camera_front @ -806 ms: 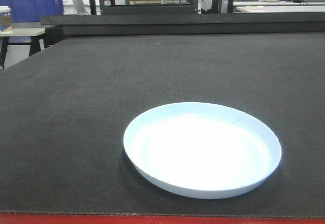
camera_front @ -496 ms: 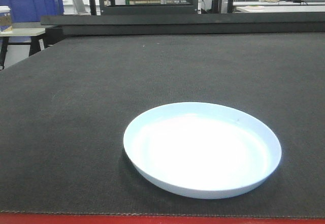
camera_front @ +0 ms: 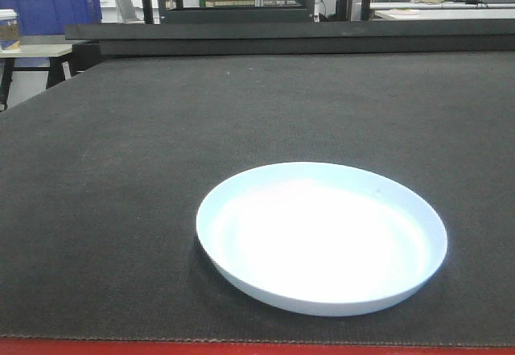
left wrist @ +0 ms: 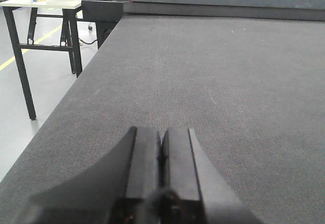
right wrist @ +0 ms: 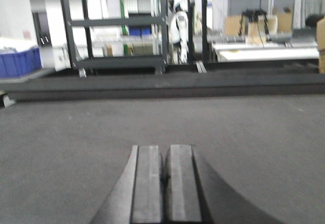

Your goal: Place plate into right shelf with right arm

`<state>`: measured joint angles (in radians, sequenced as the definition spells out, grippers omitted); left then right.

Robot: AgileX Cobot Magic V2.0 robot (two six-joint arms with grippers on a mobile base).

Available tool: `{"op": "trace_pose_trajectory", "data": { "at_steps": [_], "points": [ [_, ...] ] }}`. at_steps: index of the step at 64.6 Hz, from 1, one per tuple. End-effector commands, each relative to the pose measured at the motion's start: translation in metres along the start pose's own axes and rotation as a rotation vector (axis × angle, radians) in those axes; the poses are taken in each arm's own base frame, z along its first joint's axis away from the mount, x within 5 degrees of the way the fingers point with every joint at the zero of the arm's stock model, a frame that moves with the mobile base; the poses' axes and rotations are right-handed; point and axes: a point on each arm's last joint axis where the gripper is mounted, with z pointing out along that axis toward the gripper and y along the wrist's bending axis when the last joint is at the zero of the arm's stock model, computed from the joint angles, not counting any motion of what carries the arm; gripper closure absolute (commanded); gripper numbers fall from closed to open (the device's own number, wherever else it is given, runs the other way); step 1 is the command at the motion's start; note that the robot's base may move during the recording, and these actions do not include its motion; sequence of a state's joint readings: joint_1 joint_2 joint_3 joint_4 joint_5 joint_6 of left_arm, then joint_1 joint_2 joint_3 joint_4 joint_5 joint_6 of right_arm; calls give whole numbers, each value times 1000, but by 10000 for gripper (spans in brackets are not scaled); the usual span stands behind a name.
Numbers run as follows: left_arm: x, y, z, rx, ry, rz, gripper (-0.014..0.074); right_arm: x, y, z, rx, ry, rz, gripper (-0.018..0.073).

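The pale blue-white plate (camera_front: 322,238) lies flat on the dark grey table mat (camera_front: 161,130), near the front edge, right of centre. No gripper shows in the front view. In the left wrist view my left gripper (left wrist: 162,132) is shut and empty, low over bare mat near the table's left side. In the right wrist view my right gripper (right wrist: 166,150) is shut and empty, over bare mat; the view is blurred. The plate shows in neither wrist view. The stainless right shelf is out of view.
The table has a red front edge (camera_front: 241,347) and a raised black back bar (camera_front: 282,37). A side table (left wrist: 45,3) with a blue bin (camera_front: 52,9) stands to the left across open floor. Dark shelving (right wrist: 117,31) stands far behind.
The plate and table look the same across the front views, apart from a very slight shift of the picture.
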<state>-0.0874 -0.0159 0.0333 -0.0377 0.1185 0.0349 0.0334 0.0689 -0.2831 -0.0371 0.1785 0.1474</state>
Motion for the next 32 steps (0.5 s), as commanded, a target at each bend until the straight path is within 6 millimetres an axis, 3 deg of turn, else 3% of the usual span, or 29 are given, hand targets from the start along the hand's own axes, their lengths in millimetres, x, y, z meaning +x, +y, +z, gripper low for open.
{"op": "trace_pose_trajectory", "data": {
  "at_steps": [1,8,19,32],
  "points": [
    [-5,0,0,3,-85,-7,643,-45,5,8,-2,58,-4,505],
    [-5,0,0,3,-85,-7,643,-80,14,30,-48,278,-43,505],
    [-5,0,0,3,-85,-7,643,-101,40,74,-254,575,-127,505],
    [-5,0,0,3,-85,-7,643,-76,74,137,-394,904,-173,505]
  ]
}}
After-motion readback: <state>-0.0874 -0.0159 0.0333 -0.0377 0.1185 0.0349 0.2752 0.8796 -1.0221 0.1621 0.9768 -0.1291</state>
